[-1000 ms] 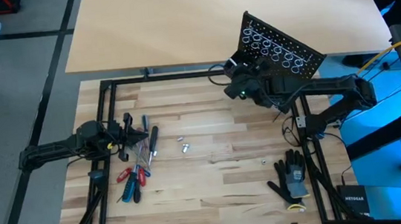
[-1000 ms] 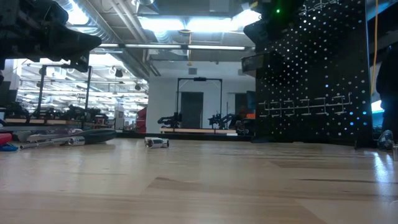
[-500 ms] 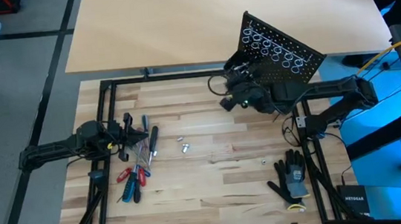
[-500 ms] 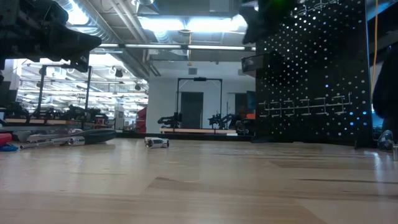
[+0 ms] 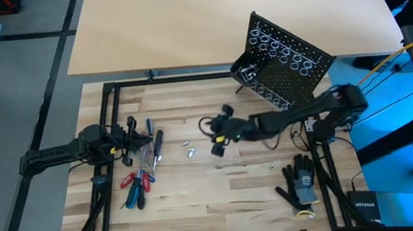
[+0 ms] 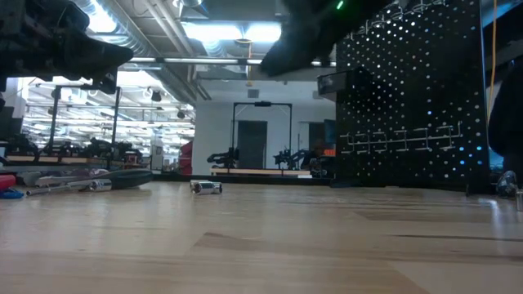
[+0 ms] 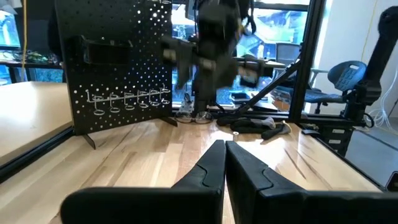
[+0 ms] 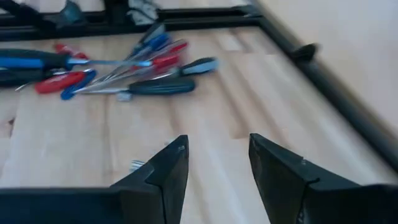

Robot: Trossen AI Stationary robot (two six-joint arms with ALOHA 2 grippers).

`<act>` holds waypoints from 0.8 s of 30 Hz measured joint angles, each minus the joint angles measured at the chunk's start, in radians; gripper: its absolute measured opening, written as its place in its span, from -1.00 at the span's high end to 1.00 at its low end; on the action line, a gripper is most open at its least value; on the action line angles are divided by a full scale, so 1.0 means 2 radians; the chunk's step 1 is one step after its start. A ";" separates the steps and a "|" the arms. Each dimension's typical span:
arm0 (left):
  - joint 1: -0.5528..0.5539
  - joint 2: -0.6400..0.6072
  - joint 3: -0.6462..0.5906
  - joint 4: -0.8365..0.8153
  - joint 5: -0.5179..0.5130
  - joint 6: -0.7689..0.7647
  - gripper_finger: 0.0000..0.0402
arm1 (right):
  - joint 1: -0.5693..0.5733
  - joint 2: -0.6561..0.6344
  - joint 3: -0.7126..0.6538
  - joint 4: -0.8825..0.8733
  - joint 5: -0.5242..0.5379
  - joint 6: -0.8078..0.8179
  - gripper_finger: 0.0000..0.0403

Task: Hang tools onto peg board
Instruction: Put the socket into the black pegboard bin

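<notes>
My wooden table (image 5: 223,198), loaded.
Tools (image 5: 139,169) are lying at nine o'clock, silver bits (image 5: 188,148) centrally, glove (image 5: 300,182) at four, peg board (image 5: 286,65) standing at one.

1. The right arm stretches from the table's 3 o'clock edge toward the centre, held above the surface.
2. The right gripper (image 5: 217,135) points toward 9 o'clock, its fingers (image 8: 165,171) parted with nothing between them.
3. The left arm waits at 9 o'clock; the left gripper (image 7: 224,149) is closed and empty.
</notes>
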 joint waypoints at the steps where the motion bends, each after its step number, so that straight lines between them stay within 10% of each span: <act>1: 0.000 0.000 0.000 0.002 0.000 0.000 0.99 | 0.000 0.019 -0.004 0.024 -0.009 0.000 0.15; 11: 0.000 0.000 0.000 0.010 0.000 0.002 0.99 | -0.010 0.141 -0.003 0.123 -0.138 -0.003 0.15; 24: 0.000 0.000 0.000 0.009 0.000 0.003 0.99 | -0.028 0.203 -0.003 0.170 -0.162 0.001 0.15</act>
